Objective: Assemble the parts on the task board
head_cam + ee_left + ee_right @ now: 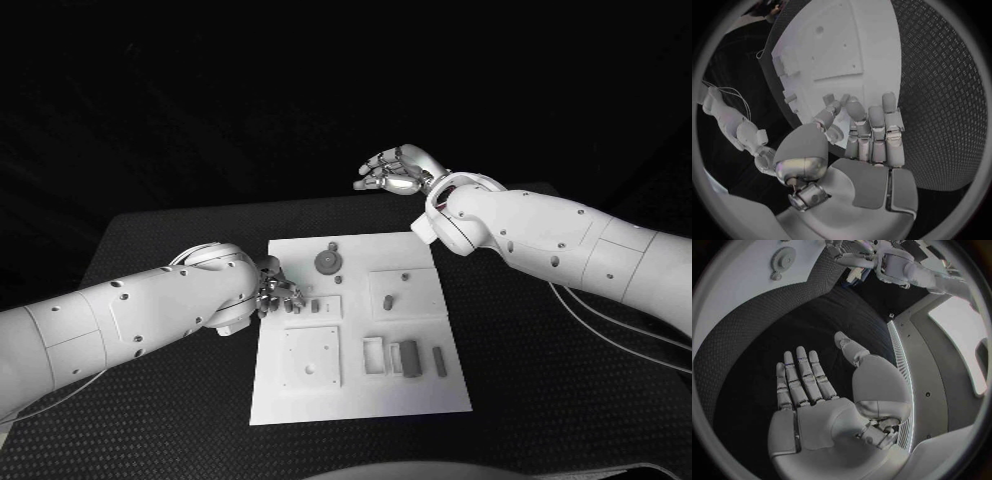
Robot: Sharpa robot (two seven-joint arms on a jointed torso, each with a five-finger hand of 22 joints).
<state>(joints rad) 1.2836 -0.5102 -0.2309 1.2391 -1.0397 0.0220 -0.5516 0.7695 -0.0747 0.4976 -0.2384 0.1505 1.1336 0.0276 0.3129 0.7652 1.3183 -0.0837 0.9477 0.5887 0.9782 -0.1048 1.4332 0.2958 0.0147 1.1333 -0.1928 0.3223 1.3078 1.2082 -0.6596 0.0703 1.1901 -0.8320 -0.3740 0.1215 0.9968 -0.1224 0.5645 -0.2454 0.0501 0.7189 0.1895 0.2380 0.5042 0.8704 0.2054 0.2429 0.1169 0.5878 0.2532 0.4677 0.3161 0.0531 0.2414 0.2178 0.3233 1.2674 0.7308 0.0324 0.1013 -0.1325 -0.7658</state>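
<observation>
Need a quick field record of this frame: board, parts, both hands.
board: white rectangular task board in the middle of the black table
parts: grey gear-shaped piece near the far edge; small grey blocks toward the near right
left hand: silver left hand over the board's left edge, holding nothing visible
right hand: silver right hand raised beyond the board, fingers apart, empty

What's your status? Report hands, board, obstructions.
Left hand nearly closed, at the white rectangular task board left edge. Right hand open, off the board. Round grey gear part untouched. Nothing obstructing.
</observation>
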